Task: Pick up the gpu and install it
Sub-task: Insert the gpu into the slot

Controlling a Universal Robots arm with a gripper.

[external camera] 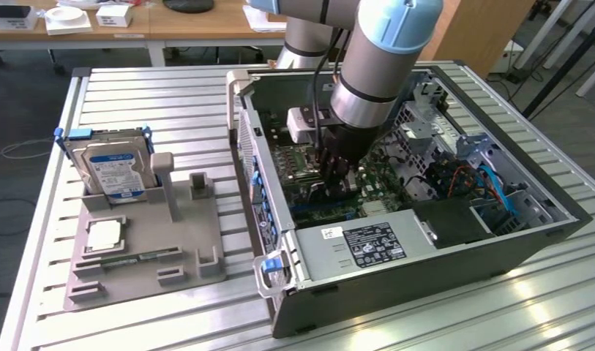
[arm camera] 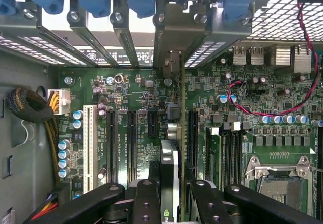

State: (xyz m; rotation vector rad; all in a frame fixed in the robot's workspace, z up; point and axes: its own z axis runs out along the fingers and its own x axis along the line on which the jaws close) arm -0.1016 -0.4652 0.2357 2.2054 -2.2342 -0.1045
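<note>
One gpu (arm camera: 170,173) upright inside the open computer case (external camera: 531,241), tool (arm camera: 171,196) clamped around its edge.

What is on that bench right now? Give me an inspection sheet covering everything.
Surface: ribbed metal table, carrying an open computer case and a grey parts holder.
Job's things: gpu edge-on over the motherboard slots inside the case; whether it is seated cannot be told.
Clutter: hard drive standing in the holder; memory stick standing on its long edge in it.
Grippers: gripper down inside the case, closed on the gpu.
Cables: red-black wire looped over the motherboard; sleeved bundle at the case wall; blue cables by the drive bay.
Surroundings: wooden desk with small boxes behind the table.
</note>
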